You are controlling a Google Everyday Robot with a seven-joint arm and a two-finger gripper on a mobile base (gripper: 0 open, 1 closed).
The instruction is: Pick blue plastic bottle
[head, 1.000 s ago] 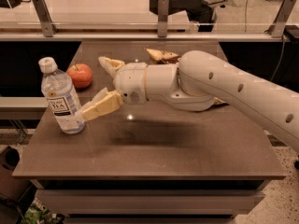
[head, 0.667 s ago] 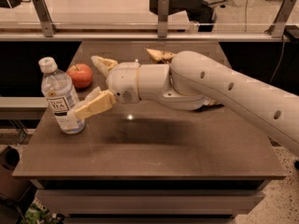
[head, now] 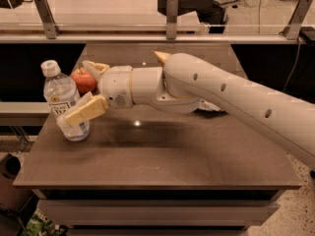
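The blue plastic bottle [head: 58,96] stood upright at the left of the frame, near the left edge of the brown surface [head: 172,151], its white cap on top and its label facing forward. The end effector [head: 77,92] sat just right of it, reached in from the right by the white arm [head: 236,97]. Its 2 fingers were spread wide apart, not closed on anything. The nearer finger [head: 84,112] lay across the front of the bottle's lower half and appeared to touch it. The farther finger pointed left beside a red apple [head: 83,81], just behind and right of the bottle; contact there could not be told.
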